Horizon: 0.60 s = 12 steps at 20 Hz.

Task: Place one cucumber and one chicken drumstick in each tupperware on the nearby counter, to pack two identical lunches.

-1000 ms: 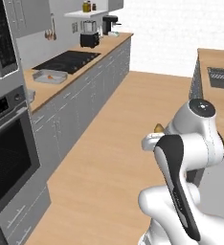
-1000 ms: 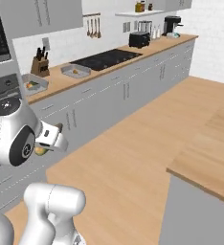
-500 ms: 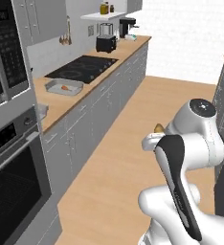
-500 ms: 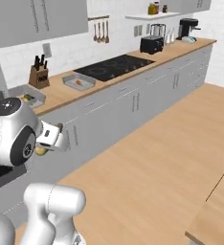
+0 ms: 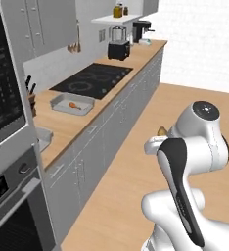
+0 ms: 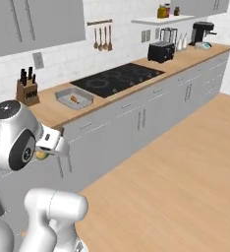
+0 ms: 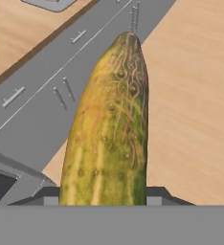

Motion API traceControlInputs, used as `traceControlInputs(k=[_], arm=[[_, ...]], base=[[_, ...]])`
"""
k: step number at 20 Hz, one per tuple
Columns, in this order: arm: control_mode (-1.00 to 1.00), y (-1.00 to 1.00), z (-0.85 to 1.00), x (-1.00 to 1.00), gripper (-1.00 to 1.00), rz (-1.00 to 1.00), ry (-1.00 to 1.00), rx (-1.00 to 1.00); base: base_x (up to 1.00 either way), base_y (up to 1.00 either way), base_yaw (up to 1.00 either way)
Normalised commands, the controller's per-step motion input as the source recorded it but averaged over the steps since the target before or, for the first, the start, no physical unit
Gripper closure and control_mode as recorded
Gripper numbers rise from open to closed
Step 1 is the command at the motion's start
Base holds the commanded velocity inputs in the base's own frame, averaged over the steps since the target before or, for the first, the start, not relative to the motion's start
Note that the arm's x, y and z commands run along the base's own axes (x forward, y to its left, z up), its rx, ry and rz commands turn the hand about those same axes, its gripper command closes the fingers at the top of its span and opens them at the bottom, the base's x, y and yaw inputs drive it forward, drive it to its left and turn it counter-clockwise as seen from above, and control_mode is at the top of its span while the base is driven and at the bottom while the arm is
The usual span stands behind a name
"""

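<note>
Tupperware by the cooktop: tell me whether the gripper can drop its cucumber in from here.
Probably not yet. The gripper holds the cucumber over the floor, out in front of the cabinet fronts, while the tupperware with a drumstick sits far back on the counter. Nothing blocks the path.

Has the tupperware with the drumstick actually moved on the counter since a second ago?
No. The tupperware sits by the cooktop corner near the knife block, as before; the base drove, shifting the whole view.
</note>
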Motion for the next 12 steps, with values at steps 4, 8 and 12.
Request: traceControlInputs(k=[4,8,12], arm=[[1.0,0.0,0.0,0.0,1.0,0.0,0.0,0.0],[1.0,0.0,0.0,0.0,1.0,0.0,0.0,0.0],[1.0,0.0,0.0,0.0,1.0,0.0,0.0,0.0]], base=[[1.0,0.0,0.0],[1.0,0.0,0.1],[1.0,0.0,0.18]])
